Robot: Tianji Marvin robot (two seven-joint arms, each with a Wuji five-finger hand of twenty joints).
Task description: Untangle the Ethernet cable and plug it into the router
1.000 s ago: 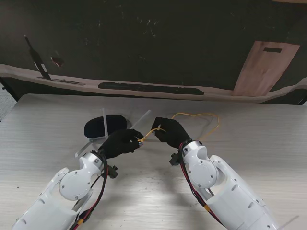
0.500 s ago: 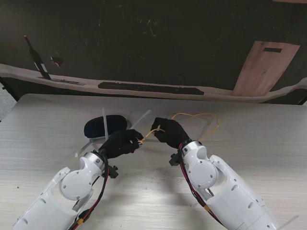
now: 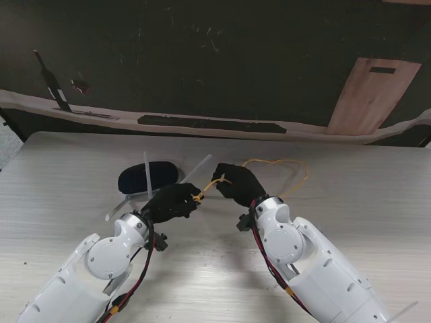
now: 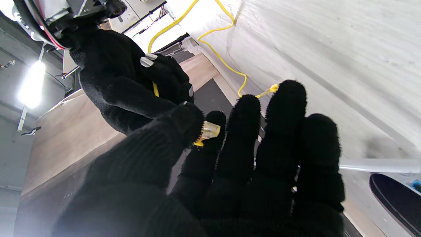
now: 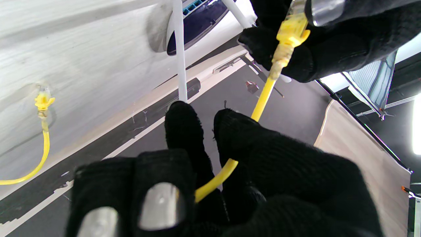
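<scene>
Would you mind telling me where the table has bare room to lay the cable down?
Bare wood lies right of the cable loop and left of the router. The middle is crowded: the left hand and right hand hold the cable beside the router.

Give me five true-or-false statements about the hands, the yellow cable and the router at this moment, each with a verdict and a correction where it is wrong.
1. The left hand pinches one connector of the yellow Ethernet cable. True.
2. The right hand is open and holds nothing. False: its fingers are closed on the cable a short way from that connector.
3. The cable is already plugged into the router. False: one connector is in the left hand, and the other connector lies loose on the table.
4. The router lies on the robot's left side of the table, farther from me than the left hand. True.
5. The rest of the cable lies in a loop to the right of the right hand. True.
</scene>
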